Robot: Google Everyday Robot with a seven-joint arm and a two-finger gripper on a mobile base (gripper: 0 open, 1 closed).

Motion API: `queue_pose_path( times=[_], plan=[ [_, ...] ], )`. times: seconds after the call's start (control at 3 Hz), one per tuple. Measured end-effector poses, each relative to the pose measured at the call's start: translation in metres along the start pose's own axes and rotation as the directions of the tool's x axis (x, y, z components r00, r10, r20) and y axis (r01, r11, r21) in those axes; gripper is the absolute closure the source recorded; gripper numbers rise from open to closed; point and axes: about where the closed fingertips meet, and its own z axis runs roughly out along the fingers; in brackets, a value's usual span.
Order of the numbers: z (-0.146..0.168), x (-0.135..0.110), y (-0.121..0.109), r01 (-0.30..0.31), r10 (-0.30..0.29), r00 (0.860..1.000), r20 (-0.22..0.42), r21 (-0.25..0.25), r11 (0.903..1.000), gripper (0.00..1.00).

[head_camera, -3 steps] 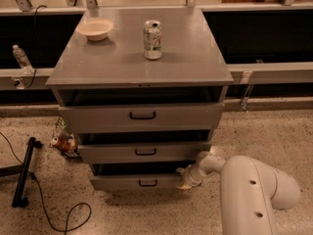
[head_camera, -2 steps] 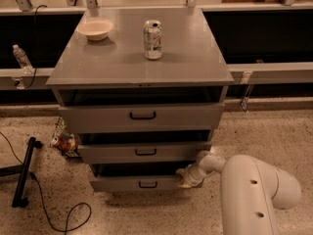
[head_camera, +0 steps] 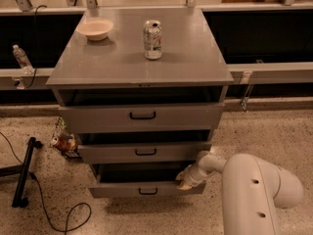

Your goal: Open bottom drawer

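The grey cabinet (head_camera: pixel 142 62) has three drawers, all pulled out a little. The bottom drawer (head_camera: pixel 122 189) is the lowest one, with a shallow grey front and a small black loop handle (head_camera: pixel 147 191); it stands out furthest, with a dark gap above its front. My gripper (head_camera: pixel 186 180) is at the right end of the bottom drawer, at its top edge, on the end of my white arm (head_camera: pixel 254 190) that reaches in from the lower right. The middle drawer (head_camera: pixel 145 152) and the top drawer (head_camera: pixel 142 116) sit above.
A soda can (head_camera: pixel 152 39) and a pale bowl (head_camera: pixel 95 29) stand on the cabinet top. A black stand leg (head_camera: pixel 23 173) and cable (head_camera: pixel 63 214) lie on the floor at left, with a crumpled wrapper (head_camera: pixel 62 142) by the cabinet. A plastic bottle (head_camera: pixel 20 58) stands at far left.
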Motion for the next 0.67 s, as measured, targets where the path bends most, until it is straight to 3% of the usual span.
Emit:
queue_pose_path(
  times=[0.33,0.67],
  plan=[
    [-0.002,-0.001,0.001,-0.005,0.005,1.000,-0.002,-0.004,1.0000,0.54],
    [-0.015,0.002,0.023,-0.086,0.084,0.996,-0.040,-0.063,0.9943,0.31]
  ],
)
